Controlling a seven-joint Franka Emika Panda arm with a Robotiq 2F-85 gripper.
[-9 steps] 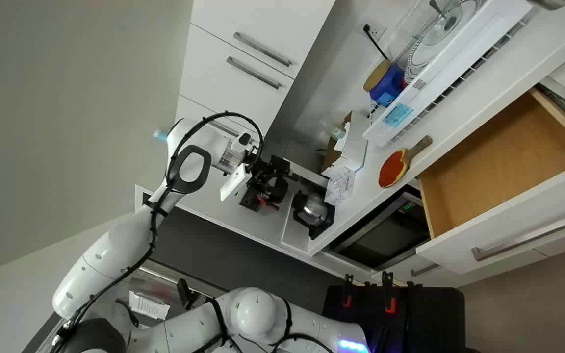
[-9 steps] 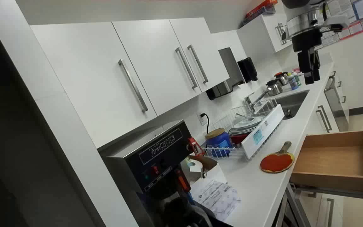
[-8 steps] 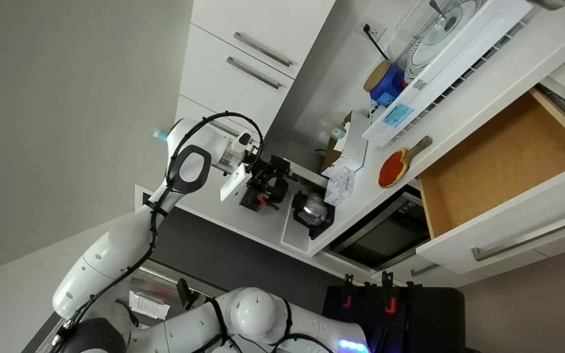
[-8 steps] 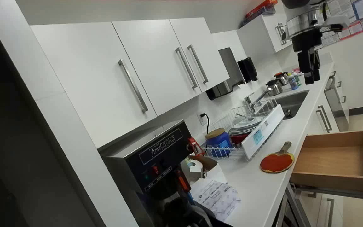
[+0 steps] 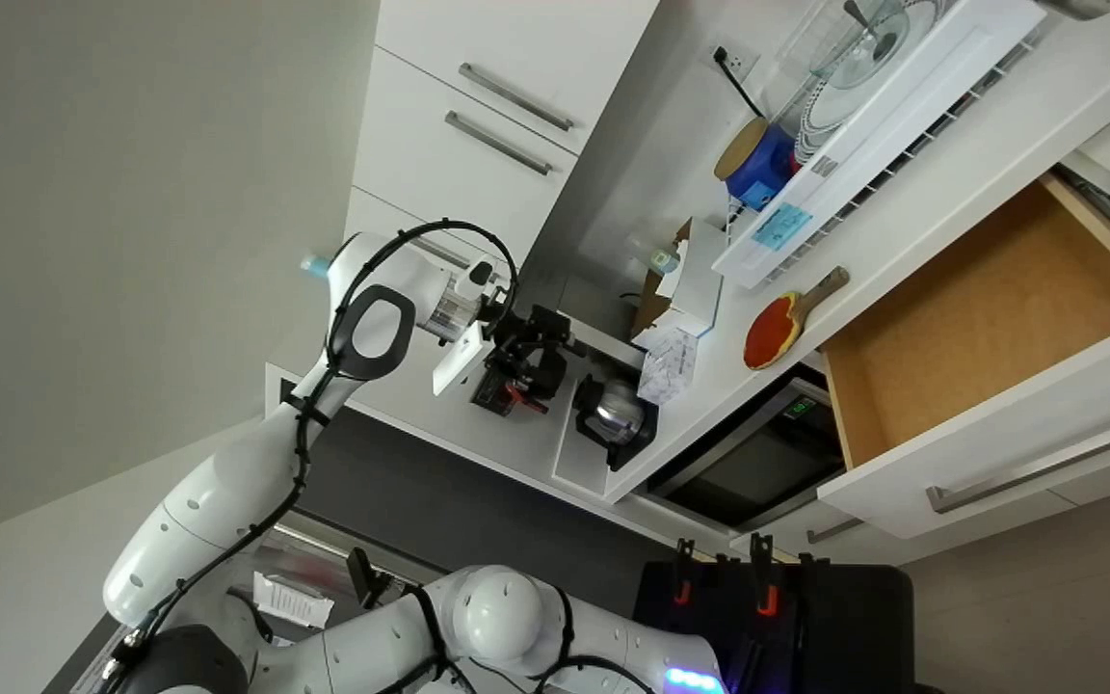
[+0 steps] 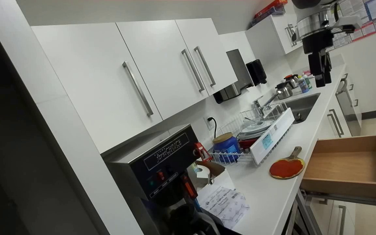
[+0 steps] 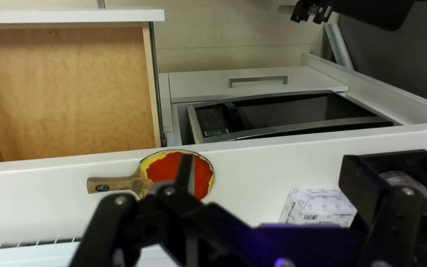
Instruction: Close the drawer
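Note:
The drawer (image 5: pixel 1008 443) stands pulled out, with a white front, a silver bar handle (image 5: pixel 1046 461) and a bare tan wooden interior. It also shows open in an exterior view (image 6: pixel 348 166), at the right edge, and at the upper left of the wrist view (image 7: pixel 61 92). My gripper (image 7: pixel 267 165) is open, its two fingers wide apart with nothing between them. In an exterior view the gripper (image 6: pixel 324 83) hangs in the air, pointing down. It is above counter height and well apart from the drawer. The handle is hidden in the wrist view.
A red paddle (image 7: pixel 176 170) lies on the counter beside the drawer. A dark oven (image 7: pixel 295 111) sits under the counter. A patterned box (image 7: pixel 321 207), a coffee machine (image 6: pixel 162 163) and a dish rack with a white board (image 6: pixel 271 137) stand on the counter. A black case (image 5: pixel 854 627) is near the arm base.

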